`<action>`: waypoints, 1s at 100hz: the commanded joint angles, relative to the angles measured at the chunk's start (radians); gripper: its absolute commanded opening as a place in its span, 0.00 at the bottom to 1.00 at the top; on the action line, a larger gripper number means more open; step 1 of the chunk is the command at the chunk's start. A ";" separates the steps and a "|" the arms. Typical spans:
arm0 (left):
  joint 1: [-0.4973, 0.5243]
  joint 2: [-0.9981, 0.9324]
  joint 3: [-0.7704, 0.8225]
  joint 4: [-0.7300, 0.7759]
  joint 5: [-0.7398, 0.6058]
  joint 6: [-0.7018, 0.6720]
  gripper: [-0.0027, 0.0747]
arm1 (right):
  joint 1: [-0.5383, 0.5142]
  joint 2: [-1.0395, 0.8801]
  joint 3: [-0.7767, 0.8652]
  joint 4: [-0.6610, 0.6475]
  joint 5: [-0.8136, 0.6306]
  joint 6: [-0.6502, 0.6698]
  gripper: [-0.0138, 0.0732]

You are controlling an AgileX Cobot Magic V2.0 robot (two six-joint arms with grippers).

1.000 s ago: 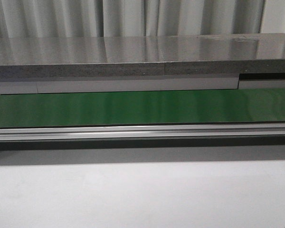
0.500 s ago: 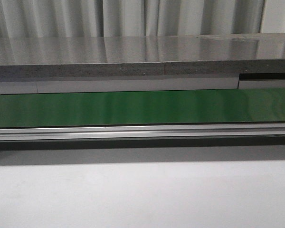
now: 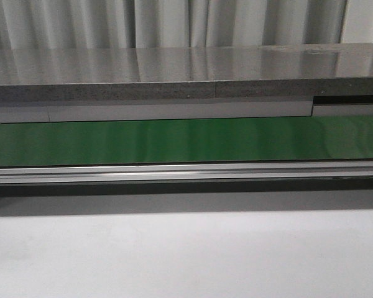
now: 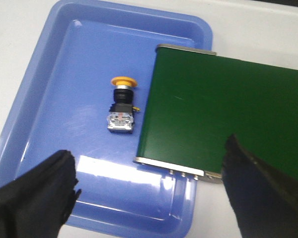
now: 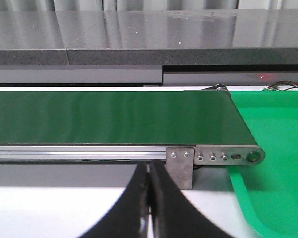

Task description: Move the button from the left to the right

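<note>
The button (image 4: pixel 121 105) lies on its side in the blue tray (image 4: pixel 49 74), just beside the green belt (image 4: pixel 223 119); lower your spread left pincer (image 4: pixel 149 193) squarely over its black body; right pincer (image 5: pixel 149 198) pressed together

A pale pleated curtain (image 3: pixel 174 22) hangs across the back of the room, from ten o'clock round to two o'clock in the front view, its folds catching soft, even light. Below it runs a long grey speckled counter (image 3: pixel 143 74) with a glossy top that mirrors the curtain's folds. A lighter grey panel (image 3: pixel 174 112) lines its front edge, and at three o'clock a dark slot (image 3: pixel 348 99) breaks that panel. At six o'clock lies a plain white table surface (image 3: pixel 186 261), matte and evenly lit, with a dark band of shadow (image 3: pixel 186 198) along its far edge.
</note>
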 commanded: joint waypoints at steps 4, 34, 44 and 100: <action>0.046 0.094 -0.089 -0.001 -0.069 0.006 0.78 | 0.000 -0.022 -0.015 0.002 -0.083 -0.004 0.08; 0.098 0.378 -0.228 -0.001 -0.070 0.006 0.78 | 0.000 -0.022 -0.015 0.002 -0.083 -0.004 0.08; 0.098 0.454 -0.262 -0.001 -0.070 0.006 0.78 | 0.000 -0.022 -0.015 0.002 -0.083 -0.004 0.08; 0.098 0.676 -0.378 -0.004 -0.061 0.006 0.78 | 0.000 -0.022 -0.015 0.002 -0.083 -0.004 0.08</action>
